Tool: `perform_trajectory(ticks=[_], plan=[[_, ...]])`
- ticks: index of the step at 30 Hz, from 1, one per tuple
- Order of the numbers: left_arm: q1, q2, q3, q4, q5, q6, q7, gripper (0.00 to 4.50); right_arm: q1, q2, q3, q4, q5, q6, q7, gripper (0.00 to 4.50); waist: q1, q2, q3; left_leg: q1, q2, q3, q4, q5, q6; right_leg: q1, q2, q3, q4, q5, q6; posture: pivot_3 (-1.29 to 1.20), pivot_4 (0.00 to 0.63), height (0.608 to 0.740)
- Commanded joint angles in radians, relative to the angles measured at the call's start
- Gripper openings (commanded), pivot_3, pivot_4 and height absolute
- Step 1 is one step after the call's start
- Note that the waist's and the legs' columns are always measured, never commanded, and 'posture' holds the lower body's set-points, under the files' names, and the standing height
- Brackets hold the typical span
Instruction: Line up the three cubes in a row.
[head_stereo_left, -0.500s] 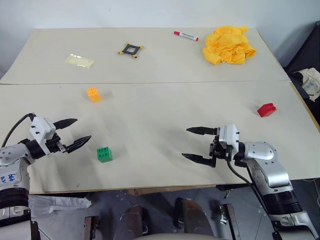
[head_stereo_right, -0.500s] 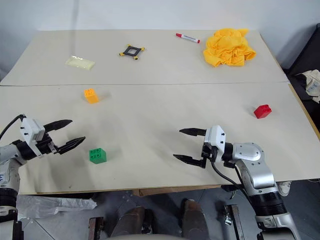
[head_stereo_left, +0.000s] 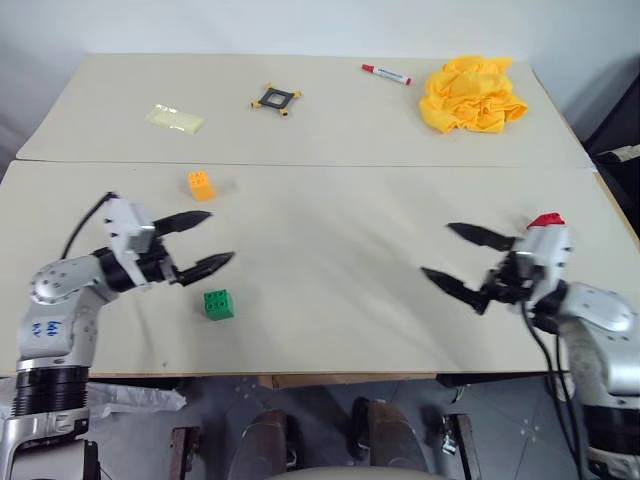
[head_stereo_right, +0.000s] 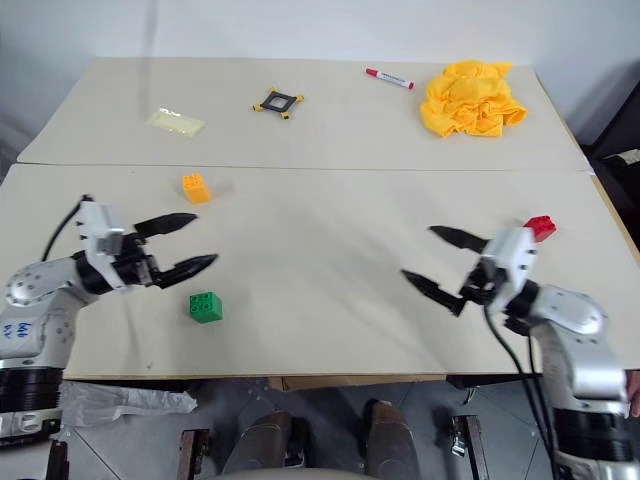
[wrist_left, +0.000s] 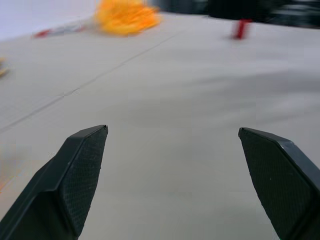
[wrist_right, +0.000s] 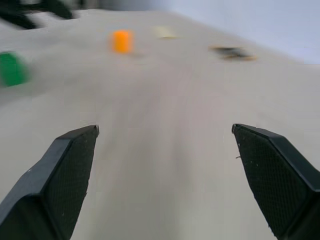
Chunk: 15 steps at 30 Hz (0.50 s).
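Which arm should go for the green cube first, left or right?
Probably left. The left gripper is open and hovers just beside the green cube, while the right gripper is far across the table, close to the red cube.

This looks like a robot test lab or workroom rather than a home. Two plain pale tabletops (head_stereo_left: 330, 120) stand pushed together against a bare white wall (head_stereo_left: 300, 20), with one seam running across between them. On the far tabletop beyond that seam lie loose trial props: a red marker pen (head_stereo_left: 385, 73), a crumpled yellow cloth (head_stereo_left: 473, 93), a small black square frame (head_stereo_left: 275, 98) and a pale flat piece (head_stereo_left: 175, 117). Toy cubes sit on the near side of the seam.
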Motion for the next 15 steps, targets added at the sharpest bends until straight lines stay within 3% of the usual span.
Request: perform_trajectory(ticks=[1,4,8,11,15], plan=[[-0.027,-0.01,-0.097,-0.085,0.014,0.023,-0.058,4.44,0.158,0.011,-0.2,-0.048,0.001,-0.034,-0.058,4.5,0.006,0.0,0.0,0.0,-0.003,0.001,0.0,0.0,0.0,0.0,0.001,0.0,-0.001,0.0,0.0,0.0,0.15,0.74],[-0.048,-0.026,-0.16,-0.107,0.016,0.078,-0.068,4.44,0.275,0.038,-0.307,0.016,-0.02,-0.074,-0.097,4.5,0.005,0.001,-0.001,0.002,-0.003,0.003,0.0,0.0,0.0,0.0,0.002,0.003,0.0,0.0,0.0,0.0,0.15,0.74],[-0.057,-0.042,-0.196,-0.107,0.029,0.088,-0.072,4.44,0.291,0.056,-0.378,0.199,-0.044,-0.124,-0.161,4.5,-0.008,0.001,-0.001,0.006,-0.002,0.004,-0.001,0.0,0.0,0.003,0.003,0.005,-0.001,0.0,0.0,0.0,0.15,0.74],[-0.067,-0.052,-0.192,-0.104,0.031,0.091,-0.069,4.44,0.221,0.024,-0.367,0.309,-0.071,-0.135,-0.204,4.5,-0.02,0.001,0.0,0.013,0.002,0.004,-0.005,0.0,0.0,0.009,0.003,0.006,-0.003,0.0,0.0,0.0,0.15,0.74],[-0.088,-0.062,-0.175,-0.092,0.032,0.082,-0.066,4.44,-0.013,-0.059,-0.228,0.352,-0.134,0.03,-0.314,4.5,-0.048,0.004,-0.001,0.018,0.003,0.005,-0.005,0.0,-0.001,0.012,0.002,0.008,-0.002,0.0,-0.001,0.0,0.15,0.74]])
